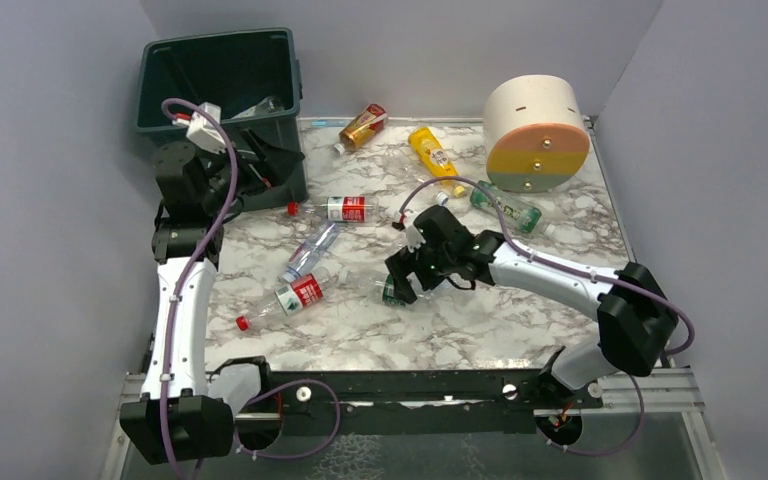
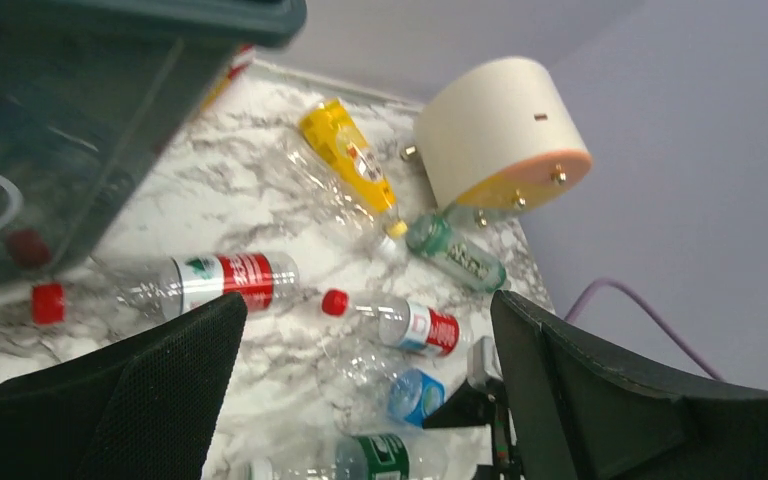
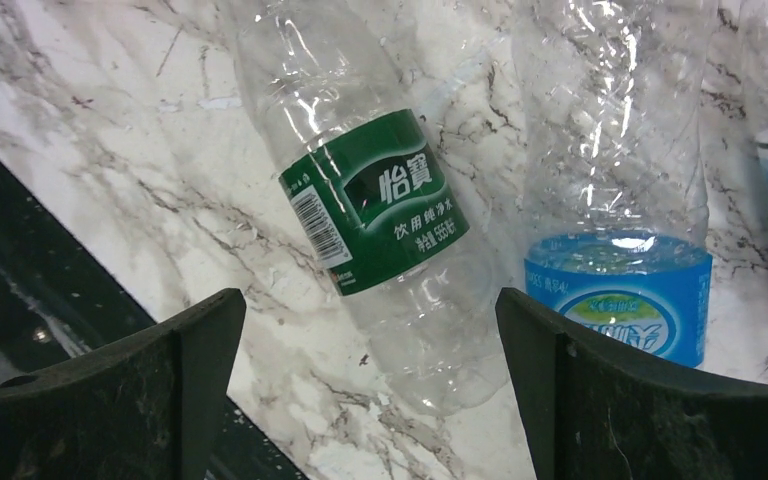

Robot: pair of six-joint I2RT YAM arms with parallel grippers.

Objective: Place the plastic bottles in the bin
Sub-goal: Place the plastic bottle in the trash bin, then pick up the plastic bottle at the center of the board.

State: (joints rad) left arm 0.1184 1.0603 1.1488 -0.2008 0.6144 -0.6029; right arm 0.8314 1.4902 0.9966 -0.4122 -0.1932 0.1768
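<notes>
Dark green bin (image 1: 220,40), far left, clear bottle (image 1: 259,105) visible inside.

The plastic bottles (image 3: 375,200) look clear and glossy; the marble-patterned table (image 1: 460,330) smooth.

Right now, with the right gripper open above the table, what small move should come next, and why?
Probably lower the right gripper and close on the green-labelled bottle. Its jaws stand open to either side of that bottle, which lies flat on the table beside a blue-labelled bottle. The left gripper is open and empty by the bin.
</notes>
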